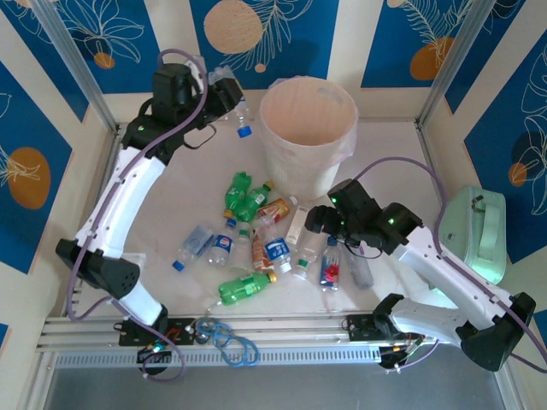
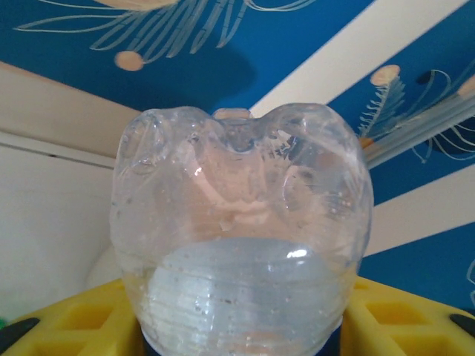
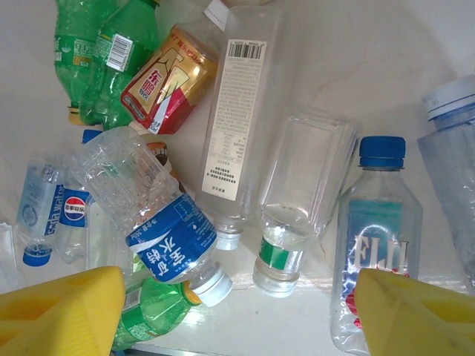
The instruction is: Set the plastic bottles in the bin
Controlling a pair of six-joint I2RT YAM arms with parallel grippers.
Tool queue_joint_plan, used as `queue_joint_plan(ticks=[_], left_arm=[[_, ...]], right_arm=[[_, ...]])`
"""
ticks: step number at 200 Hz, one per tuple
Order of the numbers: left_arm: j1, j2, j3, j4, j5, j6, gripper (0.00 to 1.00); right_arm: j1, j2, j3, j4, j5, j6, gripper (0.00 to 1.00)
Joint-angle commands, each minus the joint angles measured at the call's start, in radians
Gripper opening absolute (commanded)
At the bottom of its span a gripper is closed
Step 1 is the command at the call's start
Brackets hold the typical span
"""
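Top external showed my left gripper (image 1: 226, 90) clamping a clear bottle (image 1: 241, 115), the bin (image 1: 295, 162) just to its right; my right gripper (image 1: 312, 220) gaped empty.

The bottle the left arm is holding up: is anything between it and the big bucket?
Nothing visible does. The left gripper is shut on the clear bottle, raised just left of the bin; the gap to its open rim looks free. The other bottles lie lower down.
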Motion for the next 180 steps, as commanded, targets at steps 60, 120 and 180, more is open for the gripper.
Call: queue_joint_plan(ticks=[60, 120, 180], left_arm=[[-0.08, 0.209, 0.187, 0.112, -0.012, -0.128, 0.52], [-0.102, 0.308, 0.261, 0.125, -0.005, -0.181, 0.57], [-0.116, 0.331, 0.262, 0.108, -0.02, -0.18, 0.71]], right_arm=[[0.023, -0.02, -0.043, 0.013, -0.028, 0.036, 0.81], [0.023, -0.009, -0.047, 0.014, -0.028, 0.04, 0.8], [0.024, -0.005, -0.041, 0.006, -0.025, 0.032, 0.8]])
